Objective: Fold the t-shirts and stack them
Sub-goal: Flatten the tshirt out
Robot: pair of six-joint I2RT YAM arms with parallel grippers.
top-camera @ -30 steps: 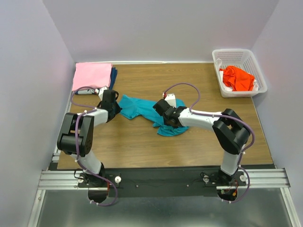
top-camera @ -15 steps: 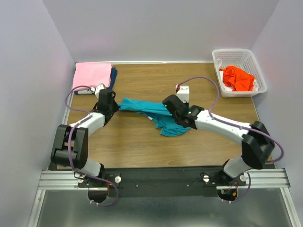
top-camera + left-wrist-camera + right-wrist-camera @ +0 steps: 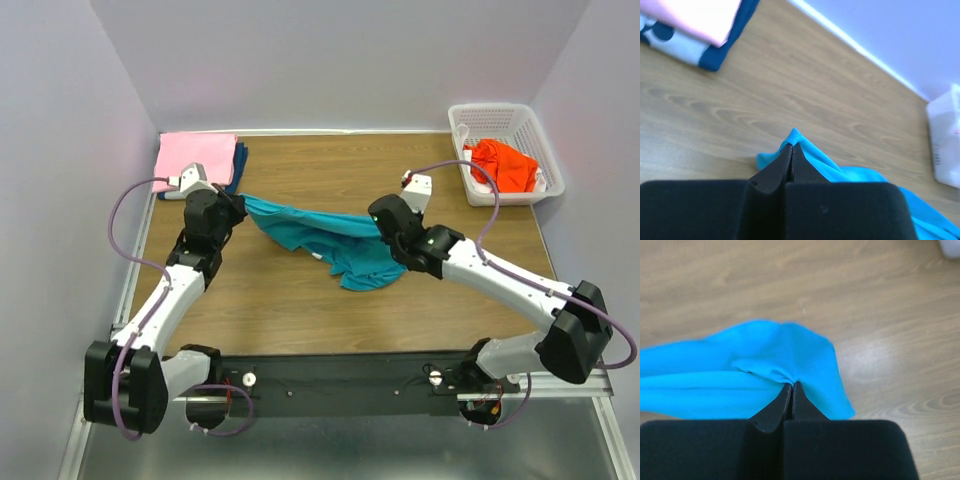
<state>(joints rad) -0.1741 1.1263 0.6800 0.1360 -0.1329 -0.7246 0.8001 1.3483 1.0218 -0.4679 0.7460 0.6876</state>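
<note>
At table (image 3: 300,310) centre, teal shirt (image 3: 345,255) hangs between left gripper (image 3: 236,206) at 9 o'clock and right gripper (image 3: 384,226) at 3, both clamped on its edge. Best pull evenly outward, then lay it flat.

No legible text, label, brand, number or sign appeared in any view. In the left wrist view, the white print (image 3: 670,42) on the dark blue t-shirt (image 3: 715,57), lying under the pink t-shirt (image 3: 690,15), showed only pale patches and a dark round spot. It could not be read as lettering.
</note>
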